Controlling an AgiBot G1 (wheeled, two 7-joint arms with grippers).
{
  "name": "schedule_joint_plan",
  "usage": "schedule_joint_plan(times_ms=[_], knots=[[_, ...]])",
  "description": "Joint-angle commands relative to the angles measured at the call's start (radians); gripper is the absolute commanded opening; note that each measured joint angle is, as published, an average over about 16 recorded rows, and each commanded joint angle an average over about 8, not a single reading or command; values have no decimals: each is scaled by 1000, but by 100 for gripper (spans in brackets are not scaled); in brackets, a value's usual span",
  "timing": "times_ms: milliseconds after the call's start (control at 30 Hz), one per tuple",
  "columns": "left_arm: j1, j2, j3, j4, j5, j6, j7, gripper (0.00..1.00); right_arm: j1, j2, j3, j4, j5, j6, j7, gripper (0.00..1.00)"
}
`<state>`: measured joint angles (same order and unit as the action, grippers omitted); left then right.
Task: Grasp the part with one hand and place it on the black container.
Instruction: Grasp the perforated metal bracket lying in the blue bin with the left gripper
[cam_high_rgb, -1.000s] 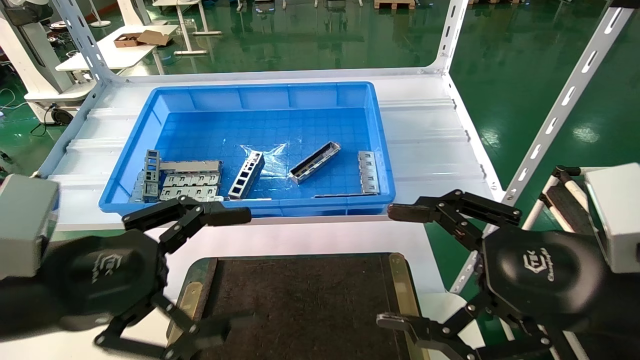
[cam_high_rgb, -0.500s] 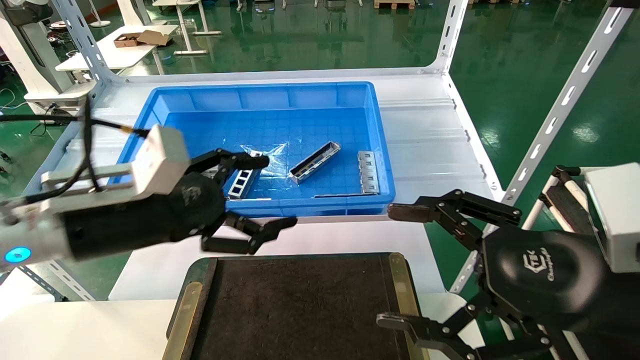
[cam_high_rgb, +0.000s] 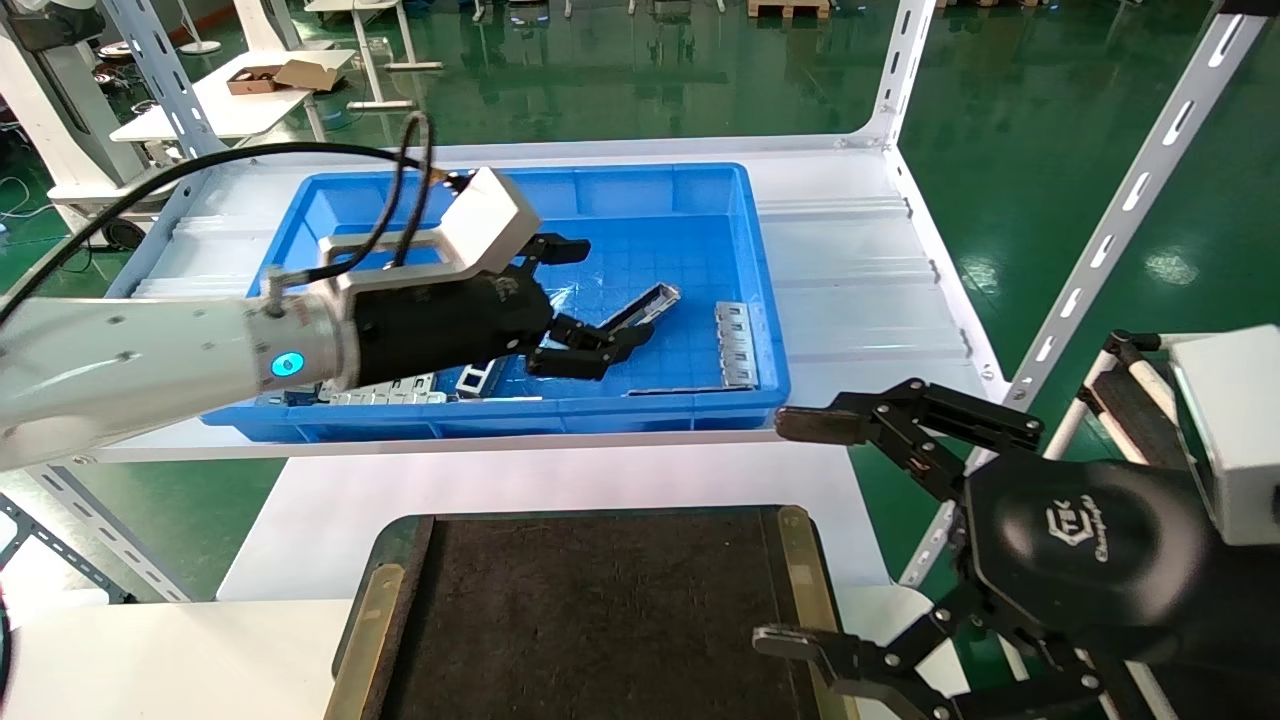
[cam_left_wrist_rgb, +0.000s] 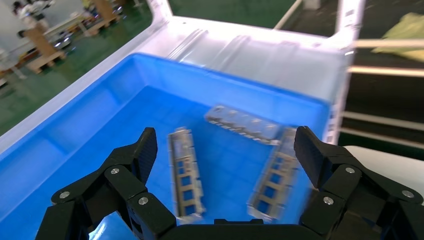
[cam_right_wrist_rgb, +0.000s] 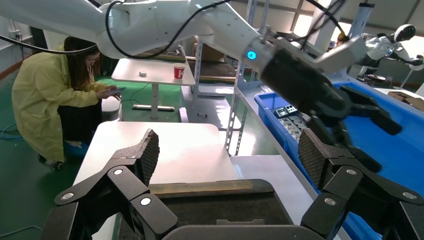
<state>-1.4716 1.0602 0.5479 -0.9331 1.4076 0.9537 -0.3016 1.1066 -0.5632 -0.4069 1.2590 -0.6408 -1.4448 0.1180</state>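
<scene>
The part (cam_high_rgb: 655, 298), a slim silver trough, lies slantwise on the floor of the blue bin (cam_high_rgb: 640, 190). My left gripper (cam_high_rgb: 598, 295) is open and empty. It hovers over the bin, and its lower finger hides the part's near end. In the left wrist view the part (cam_left_wrist_rgb: 184, 170) is blurred and lies below and between the open fingers of the left gripper (cam_left_wrist_rgb: 226, 150), nearer one finger. The black container (cam_high_rgb: 600, 610) sits at the front, on the white table. My right gripper (cam_high_rgb: 790, 532) is open and empty beside the container's right edge.
The bin also holds a ladder-like bar (cam_high_rgb: 472, 378), flat slotted plates (cam_high_rgb: 737, 345) and a thin piece by the front wall (cam_left_wrist_rgb: 275, 175). White rack posts (cam_high_rgb: 1110, 230) stand at the right. In the right wrist view a person in a yellow coat (cam_right_wrist_rgb: 55, 95) crouches beyond the table.
My left arm has swung from the front left over the bin's front wall, and now hovers open by the part. The right arm has not moved.
</scene>
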Motion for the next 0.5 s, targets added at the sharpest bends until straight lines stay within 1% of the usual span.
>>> schedule_joint_plan(times_ms=[33, 233, 500], knots=[[-30, 41, 15, 63, 32, -24, 5, 100, 0, 0, 0, 0, 0, 0, 0, 100], [-87, 142, 34, 231, 80, -102, 53, 100, 0, 0, 0, 0, 0, 0, 0, 100], [-150, 260, 43, 452, 99, -177, 140, 100, 0, 0, 0, 0, 0, 0, 0, 100]])
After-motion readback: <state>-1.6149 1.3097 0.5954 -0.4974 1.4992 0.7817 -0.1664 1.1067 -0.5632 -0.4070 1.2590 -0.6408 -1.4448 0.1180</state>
